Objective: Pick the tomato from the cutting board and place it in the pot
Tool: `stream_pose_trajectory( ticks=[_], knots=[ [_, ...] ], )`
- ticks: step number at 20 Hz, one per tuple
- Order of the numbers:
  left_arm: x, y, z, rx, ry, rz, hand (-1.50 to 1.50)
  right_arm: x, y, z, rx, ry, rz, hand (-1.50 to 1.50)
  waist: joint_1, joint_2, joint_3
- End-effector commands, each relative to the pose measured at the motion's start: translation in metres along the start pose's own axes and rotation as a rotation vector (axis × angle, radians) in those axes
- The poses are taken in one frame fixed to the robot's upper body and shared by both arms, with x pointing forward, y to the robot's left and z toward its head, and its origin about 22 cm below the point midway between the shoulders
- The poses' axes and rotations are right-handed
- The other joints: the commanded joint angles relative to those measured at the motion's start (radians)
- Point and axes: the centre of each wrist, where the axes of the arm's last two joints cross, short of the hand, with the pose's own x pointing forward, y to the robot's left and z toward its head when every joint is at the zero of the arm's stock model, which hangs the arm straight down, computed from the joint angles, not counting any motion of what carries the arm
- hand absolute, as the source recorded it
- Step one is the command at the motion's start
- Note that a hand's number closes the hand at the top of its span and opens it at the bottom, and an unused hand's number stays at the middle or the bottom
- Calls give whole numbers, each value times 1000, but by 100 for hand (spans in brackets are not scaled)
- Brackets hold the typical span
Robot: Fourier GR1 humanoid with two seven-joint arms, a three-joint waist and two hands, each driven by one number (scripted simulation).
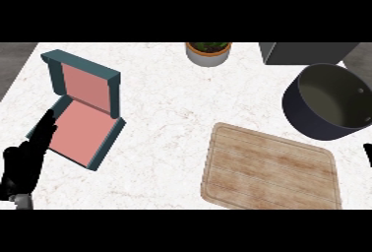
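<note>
Tomato not visible anywhere: cutting board [269, 170] at lower centre-right shows bare wood. Pot [328, 101] at upper right, just beyond board's far corner. Right hand [368, 153] only a sliver at right edge, nearer both; finger state unreadable. Left hand [25, 162] at lower left, fingers straight, resting.

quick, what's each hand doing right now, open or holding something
Left hand: open, fingers straight, holding nothing, at the view's left edge.
Right hand: only a sliver at the right edge; cannot be told.
</note>
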Motion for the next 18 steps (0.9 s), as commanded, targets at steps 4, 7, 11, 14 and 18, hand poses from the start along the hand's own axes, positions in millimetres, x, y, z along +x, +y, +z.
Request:
stream_pose_trajectory(
  ticks=[4, 7, 11, 14, 18],
  knots=[
    [4, 3, 3, -15, -15, -2, 0, -37, -4, -59, -30, 28, -35, 150, 13, 2, 0],
    [-8, 3, 5, -8, -8, -15, 0, -51, -10, -86, -30, 26, -27, 150, 18, 3, 0],
    [12, 4, -1, -1, -13, 0, 0, -78, 8, -105, 9, 10, -31, 150, 16, 3, 1],
    [13, -6, -1, -7, -16, -5, 0, -94, 28, -120, 29, 21, -8, 150, 19, 4, 1],
    [3, -16, -10, -34, -12, 0, 0, -99, 62, -141, 55, 21, 68, 150, 25, 8, 1]
  ],
)
